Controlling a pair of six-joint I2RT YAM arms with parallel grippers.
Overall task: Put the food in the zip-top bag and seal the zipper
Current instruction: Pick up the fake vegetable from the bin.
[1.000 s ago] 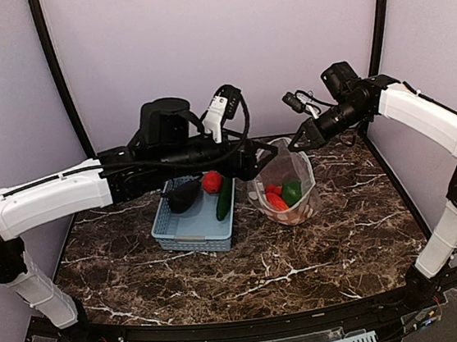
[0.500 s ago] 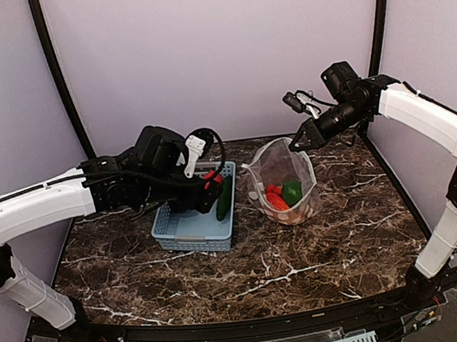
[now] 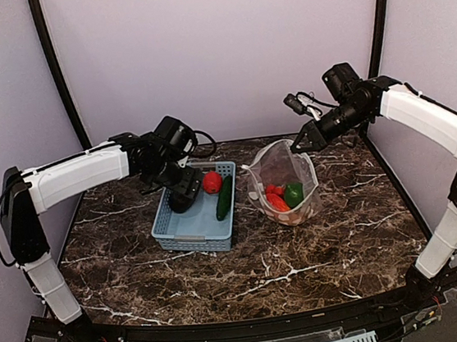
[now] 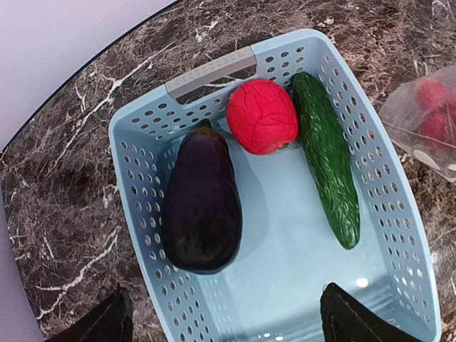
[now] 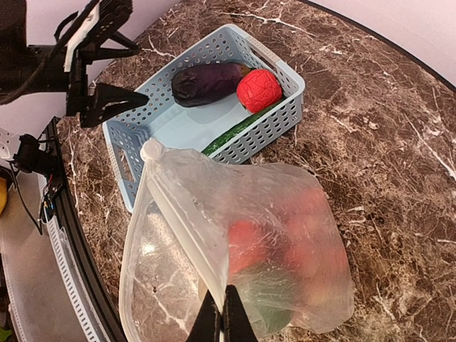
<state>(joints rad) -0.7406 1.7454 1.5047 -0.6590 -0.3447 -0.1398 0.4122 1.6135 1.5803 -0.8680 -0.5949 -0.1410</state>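
left claw: spread wide, hovering over one end of the blue basket, holding nothing. in the basket: eggplant by one long wall, cucumber along the other, red tomato piece between them at the handle end. right claw: pinched tight on the mouth edge of the zip-top bag, which stands open on the marble table just beside the basket. zipper unsealed. inside the bag: green pepper, red pieces.
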